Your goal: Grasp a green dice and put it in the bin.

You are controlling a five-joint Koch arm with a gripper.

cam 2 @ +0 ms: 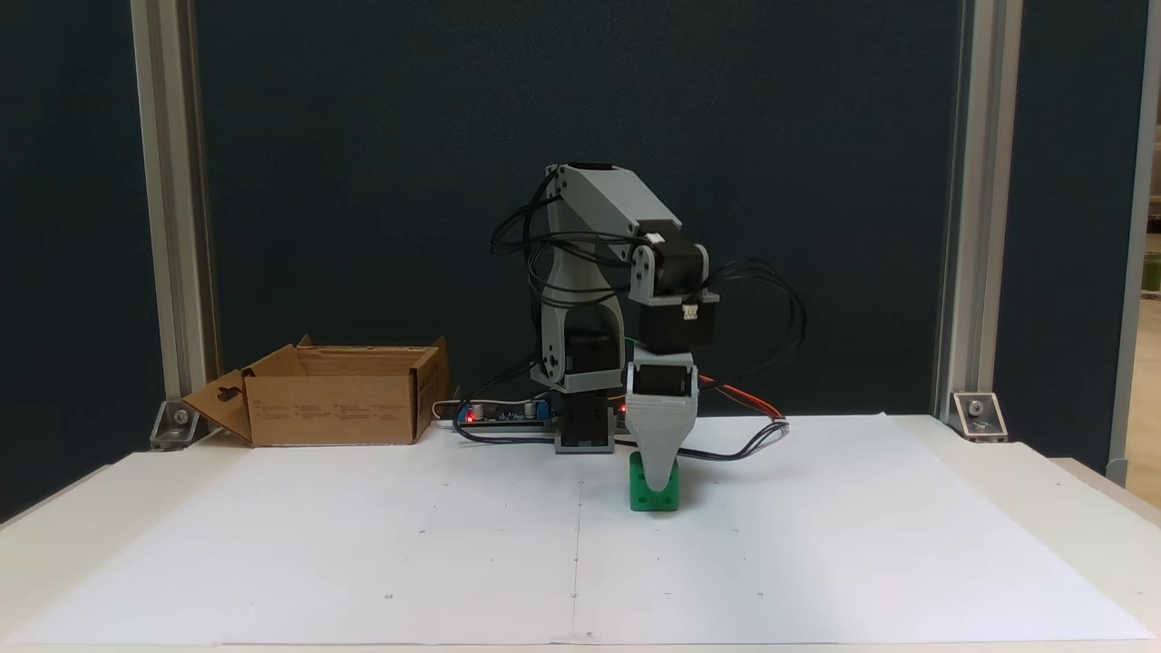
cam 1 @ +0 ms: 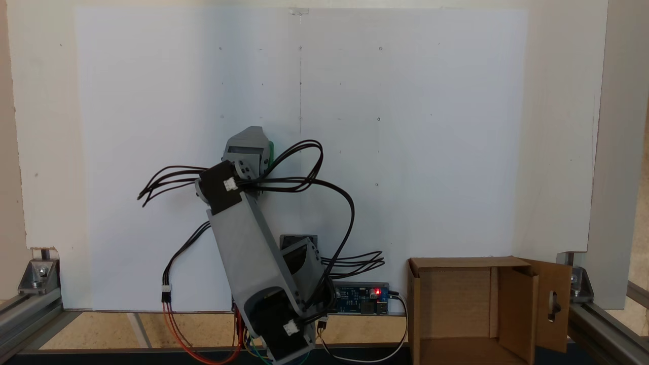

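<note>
Green dice (cam 2: 654, 491) sits on the white paper (cam 2: 363, 544), closest to the front camera. Right over it the grey gripper (cam 2: 655, 469) points straight down, its tip covering the top, likely to grab it. Whether it pinches yet cannot be told. Far left waits the bin (cam 2: 331, 408), open for dropping.

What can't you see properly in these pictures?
- Whether the pincer is open or shut: in a fixed view one grey jaw stands in front of the green dice and hides the other jaw.
- Most of the green dice in a fixed view: the arm covers it, leaving a green sliver.
- The bin bottom: cut off by the lower edge.
</note>
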